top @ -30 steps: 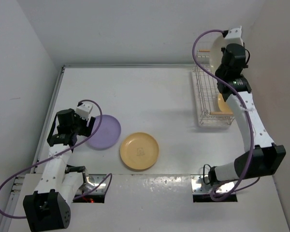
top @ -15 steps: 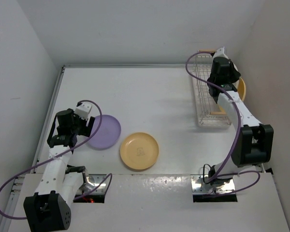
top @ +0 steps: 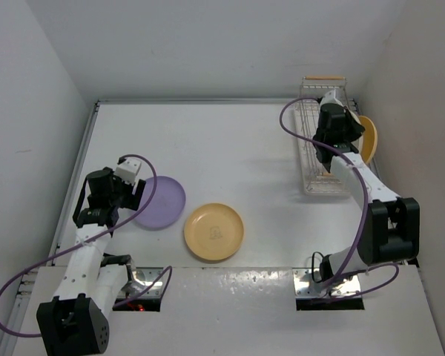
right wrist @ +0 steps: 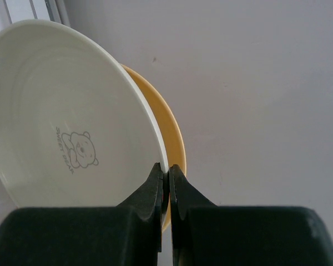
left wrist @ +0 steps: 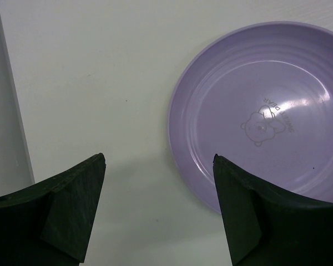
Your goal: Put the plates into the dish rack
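The white wire dish rack (top: 320, 152) stands at the back right. My right gripper (top: 347, 129) is over it, shut on the rim of the cream white plate (right wrist: 66, 116), which it holds on edge. A yellow-orange plate (top: 368, 138) stands on edge right behind the cream one, and also shows in the right wrist view (right wrist: 176, 145). The lavender plate (top: 161, 202) and a second yellow-orange plate (top: 213, 231) lie flat on the table. My left gripper (left wrist: 158, 160) is open and empty above the table, its right finger over the lavender plate's (left wrist: 266, 116) left rim.
Rack wires (right wrist: 44, 8) show at the top left of the right wrist view. The right wall is close beside the rack. The left wall and the table's raised edge (left wrist: 11, 111) lie just left of my left gripper.
My right arm has come down from high above the rack, bringing the cream plate in beside the standing yellow-orange plate. The left arm has not moved.
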Action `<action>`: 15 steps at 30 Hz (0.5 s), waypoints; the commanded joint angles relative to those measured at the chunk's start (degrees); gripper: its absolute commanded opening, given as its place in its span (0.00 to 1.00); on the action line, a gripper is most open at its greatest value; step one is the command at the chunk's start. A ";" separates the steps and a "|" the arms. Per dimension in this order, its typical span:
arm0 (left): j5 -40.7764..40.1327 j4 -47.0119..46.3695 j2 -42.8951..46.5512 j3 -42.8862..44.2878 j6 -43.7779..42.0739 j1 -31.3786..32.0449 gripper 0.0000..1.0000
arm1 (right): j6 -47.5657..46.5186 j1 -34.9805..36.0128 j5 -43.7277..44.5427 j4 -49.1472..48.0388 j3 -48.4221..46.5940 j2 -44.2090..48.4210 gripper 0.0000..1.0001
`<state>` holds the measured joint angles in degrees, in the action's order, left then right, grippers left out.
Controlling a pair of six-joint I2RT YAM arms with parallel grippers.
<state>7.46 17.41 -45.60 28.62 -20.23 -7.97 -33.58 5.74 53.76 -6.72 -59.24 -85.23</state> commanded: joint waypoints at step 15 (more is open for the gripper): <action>0.01 -1.85 1.57 -0.76 0.98 -0.65 0.83 | 7.91 1.03 -2.25 11.01 -0.08 1.13 0.00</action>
<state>7.46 17.37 -45.50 28.60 -20.23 -7.97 -29.06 6.52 53.56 -0.36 -58.57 -84.40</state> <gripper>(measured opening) 0.827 0.020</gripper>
